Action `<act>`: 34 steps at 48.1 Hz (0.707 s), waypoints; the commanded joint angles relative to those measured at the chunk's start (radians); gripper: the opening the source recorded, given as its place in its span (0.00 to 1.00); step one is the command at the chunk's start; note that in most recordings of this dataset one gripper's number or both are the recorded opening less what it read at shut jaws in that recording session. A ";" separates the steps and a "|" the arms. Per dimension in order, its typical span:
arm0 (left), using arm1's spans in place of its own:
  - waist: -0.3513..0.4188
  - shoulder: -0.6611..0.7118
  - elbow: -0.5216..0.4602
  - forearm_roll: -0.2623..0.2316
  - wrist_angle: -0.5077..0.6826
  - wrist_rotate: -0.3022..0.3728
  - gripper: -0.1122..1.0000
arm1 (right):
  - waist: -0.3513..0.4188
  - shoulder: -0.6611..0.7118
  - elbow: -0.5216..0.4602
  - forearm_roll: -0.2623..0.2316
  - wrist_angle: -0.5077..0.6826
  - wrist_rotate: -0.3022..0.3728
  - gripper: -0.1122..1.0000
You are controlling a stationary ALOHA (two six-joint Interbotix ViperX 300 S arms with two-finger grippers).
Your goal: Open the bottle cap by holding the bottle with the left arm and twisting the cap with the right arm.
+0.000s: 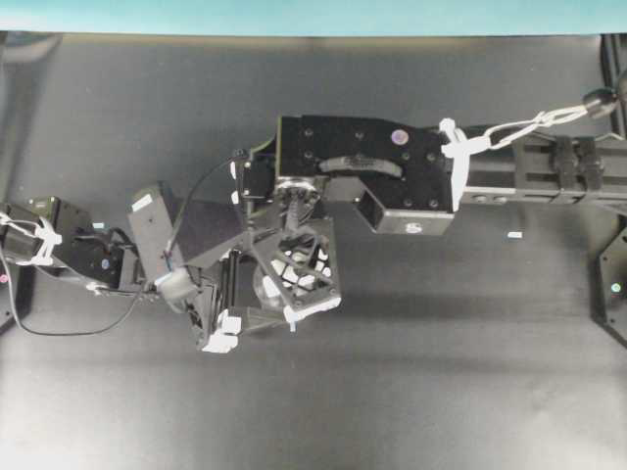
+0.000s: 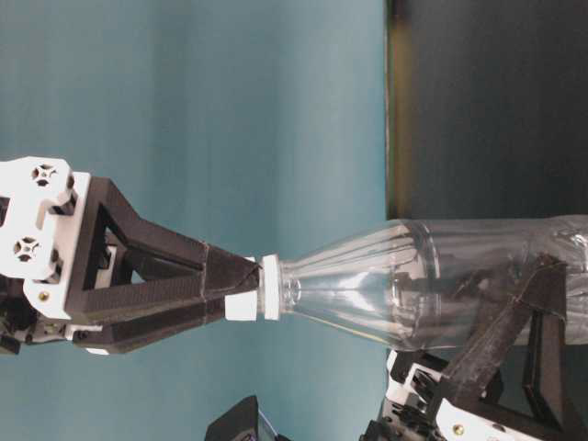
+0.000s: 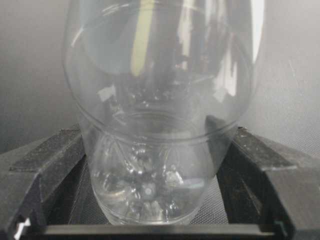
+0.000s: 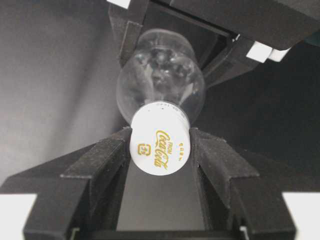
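The clear bottle (image 3: 160, 125) stands upright between the black fingers (image 3: 45, 160) of my left gripper (image 3: 155, 165), which is shut on its lower body. Its white cap (image 4: 160, 145), with gold lettering, sits on the neck between the two black fingers (image 4: 100, 160) of my right gripper (image 4: 160, 150), which is shut on the cap's sides. In the table-level view the right gripper (image 2: 241, 287) pinches the cap (image 2: 257, 292) and the left gripper (image 2: 514, 312) clasps the bottle (image 2: 441, 285). In the overhead view the right gripper (image 1: 304, 259) covers the bottle (image 1: 274, 287), with the left gripper (image 1: 250, 294) beside it.
A tiny white scrap (image 1: 514, 235) lies on the dark table (image 1: 441, 372) under the right arm's rail (image 1: 529, 176). Arm bases sit at the left edge (image 1: 29, 245) and right edge (image 1: 612, 284). A teal wall (image 1: 313, 15) runs along the far edge.
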 commanded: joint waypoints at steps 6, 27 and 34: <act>-0.005 0.011 0.005 0.003 0.021 -0.002 0.83 | -0.006 -0.025 0.048 0.011 -0.035 -0.080 0.43; -0.002 0.005 0.003 0.003 0.021 -0.005 0.83 | 0.000 -0.069 0.126 -0.003 -0.123 -0.295 0.43; -0.002 0.005 0.002 0.003 0.021 -0.005 0.83 | -0.008 -0.074 0.126 -0.003 -0.123 -0.305 0.43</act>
